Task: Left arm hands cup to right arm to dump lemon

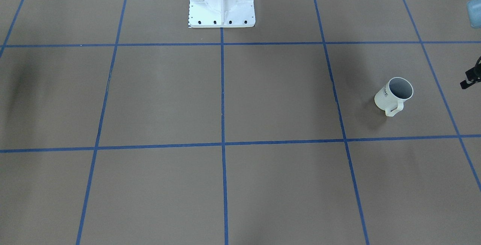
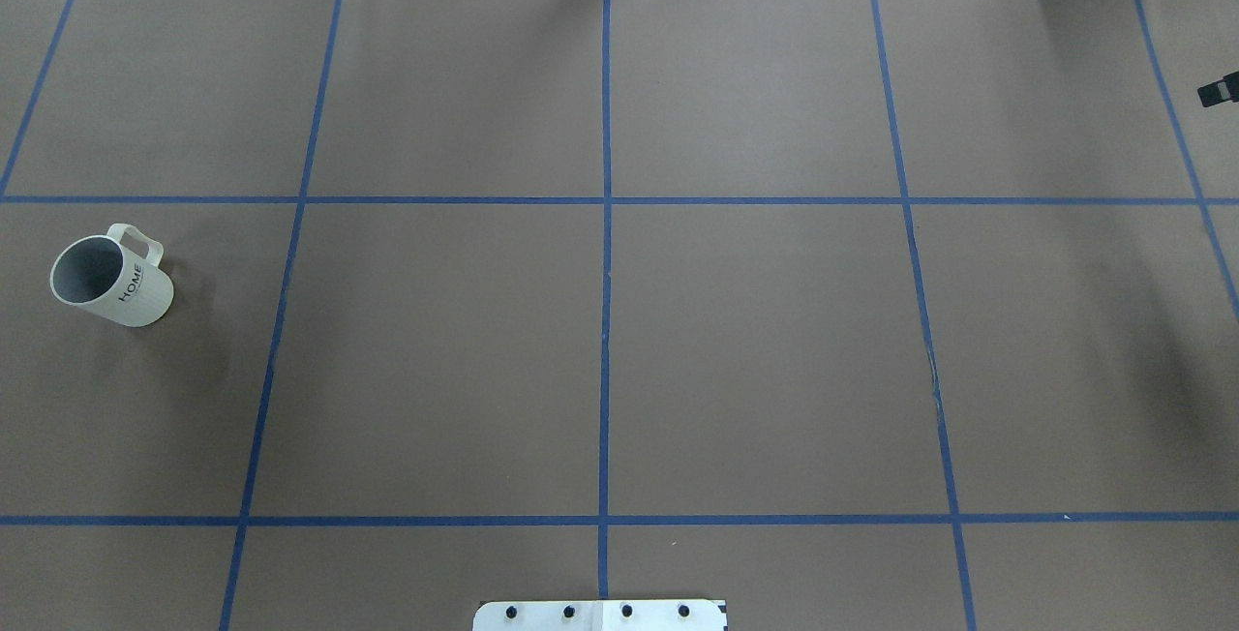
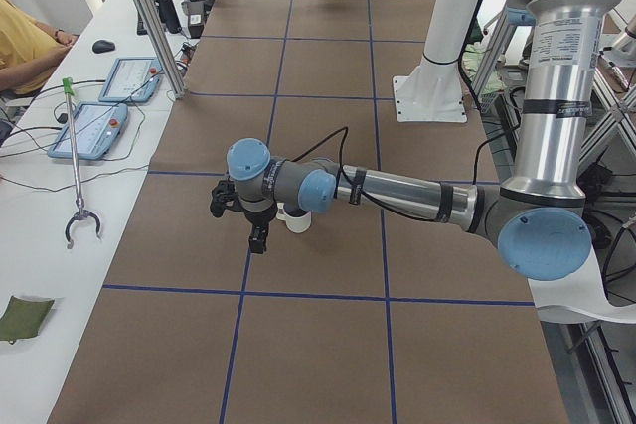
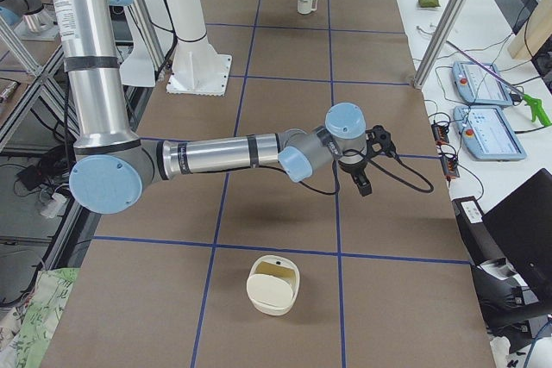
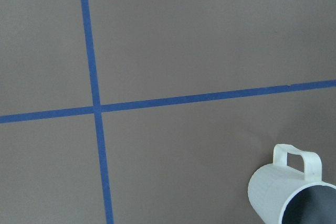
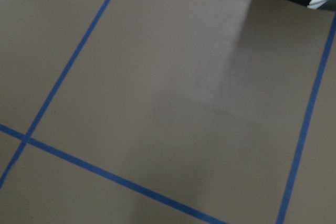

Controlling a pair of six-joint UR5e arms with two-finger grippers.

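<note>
The cream-white cup (image 2: 111,278) stands upright at the table's left end, with dark lettering on its side and its handle toward the far side. It also shows in the front view (image 1: 394,96), the left wrist view (image 5: 294,192) and far off in the right side view (image 4: 305,1). Its grey inside shows no lemon; the lemon is hidden or out of view. My left gripper (image 3: 248,220) hovers above the table beside the cup, apart from it. My right gripper (image 4: 366,174) hovers over bare table near the right end. Both are open.
A cream rounded container (image 4: 274,286) sits on the table at the far right end, beyond the right gripper. The white robot base (image 1: 221,2) stands at mid table. Blue tape lines grid the brown table (image 2: 755,350). Operators' desks with pendants (image 3: 99,126) line the far side.
</note>
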